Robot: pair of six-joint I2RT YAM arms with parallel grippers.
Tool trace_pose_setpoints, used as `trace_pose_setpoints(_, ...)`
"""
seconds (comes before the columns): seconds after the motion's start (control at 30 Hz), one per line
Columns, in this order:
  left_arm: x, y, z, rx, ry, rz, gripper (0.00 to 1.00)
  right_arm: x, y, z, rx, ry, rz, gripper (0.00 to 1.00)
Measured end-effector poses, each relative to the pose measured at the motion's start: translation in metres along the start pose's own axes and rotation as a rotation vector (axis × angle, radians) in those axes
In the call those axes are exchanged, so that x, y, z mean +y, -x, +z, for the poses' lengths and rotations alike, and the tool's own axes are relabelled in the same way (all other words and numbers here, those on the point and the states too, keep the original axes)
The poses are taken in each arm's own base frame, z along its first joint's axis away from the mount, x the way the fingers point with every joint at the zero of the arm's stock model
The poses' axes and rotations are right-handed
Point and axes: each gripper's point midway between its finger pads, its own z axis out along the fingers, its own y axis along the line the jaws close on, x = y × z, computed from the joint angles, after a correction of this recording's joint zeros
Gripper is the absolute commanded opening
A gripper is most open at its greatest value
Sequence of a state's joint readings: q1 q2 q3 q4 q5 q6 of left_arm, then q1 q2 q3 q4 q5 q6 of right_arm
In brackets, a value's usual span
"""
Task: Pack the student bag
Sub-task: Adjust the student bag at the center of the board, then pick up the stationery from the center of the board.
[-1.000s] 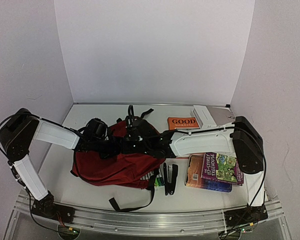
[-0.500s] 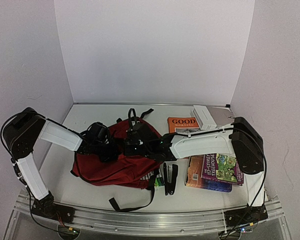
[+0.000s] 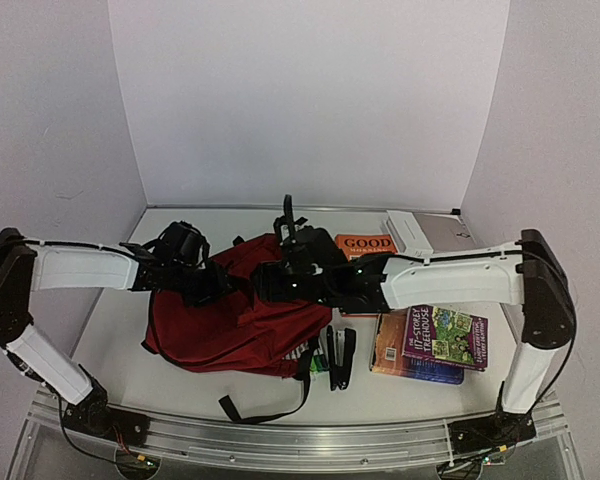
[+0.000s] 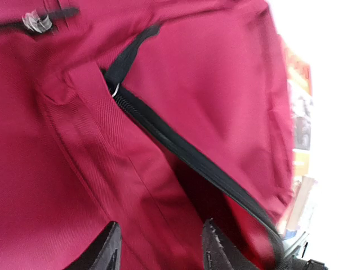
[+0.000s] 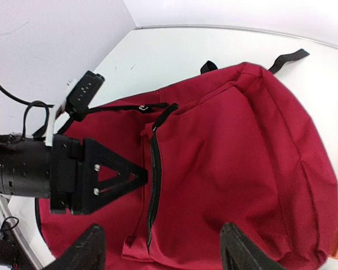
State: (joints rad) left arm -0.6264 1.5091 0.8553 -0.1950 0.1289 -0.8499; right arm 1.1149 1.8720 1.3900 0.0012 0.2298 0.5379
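- student bag (image 4: 62, 169): dark red woven cloth, matt, with a fine ribbed weave
- zipper (image 4: 174, 149): black, matt, finely ridged
- strap (image 3: 226, 406): black cloth webbing, matt
- right gripper (image 5: 160, 228): fingers (image 5: 87, 250) of matt black plastic
- arm shells (image 3: 450, 285): smooth white plastic with a slight sheen
- books (image 3: 440, 340): paper covers, glossy
- table (image 3: 160, 370): white, smooth, matt
- rail (image 3: 280, 440): bare metal, dull shine

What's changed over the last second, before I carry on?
Both arms stretched out lower and flatter, elbows swinging outward; the left claw and right claw stay over the student bag, both open, nothing gripped. The right claw's cable shifted slightly back and right. The books and stapler stayed put.
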Motion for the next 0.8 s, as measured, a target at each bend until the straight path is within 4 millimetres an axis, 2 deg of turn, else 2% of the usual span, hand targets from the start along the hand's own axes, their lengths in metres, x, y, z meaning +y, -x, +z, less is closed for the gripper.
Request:
trace_pose_setpoints(0.13, -0.002, 0.005, -0.037, -0.035, 0.006, 0.019, 0.71, -0.005, 0.018, -0.038, -0.025, 0.011, 0.013, 0.89)
trace_pose_setpoints(0.23, 0.003, 0.004, -0.059, -0.052, 0.016, 0.014, 0.82, -0.017, 0.013, -0.053, -0.011, -0.007, 0.023, 0.95)
trace_pose_setpoints(0.4, 0.016, -0.006, -0.08, -0.065, 0.018, -0.012, 0.93, -0.059, -0.033, -0.055, 0.099, -0.091, 0.049, 0.98)
trace_pose_setpoints(0.57, 0.02, -0.013, -0.096, -0.08, -0.001, -0.038, 0.98, -0.109, -0.096, -0.059, 0.245, -0.211, 0.095, 0.98)
trace_pose_setpoints(0.67, 0.019, -0.013, -0.1, -0.087, -0.012, -0.05, 0.99, -0.124, -0.122, -0.066, 0.304, -0.246, 0.135, 0.98)
trace_pose_setpoints(0.8, 0.019, -0.014, -0.1, -0.083, -0.01, -0.052, 1.0, -0.132, -0.146, -0.073, 0.362, -0.262, 0.18, 0.98)
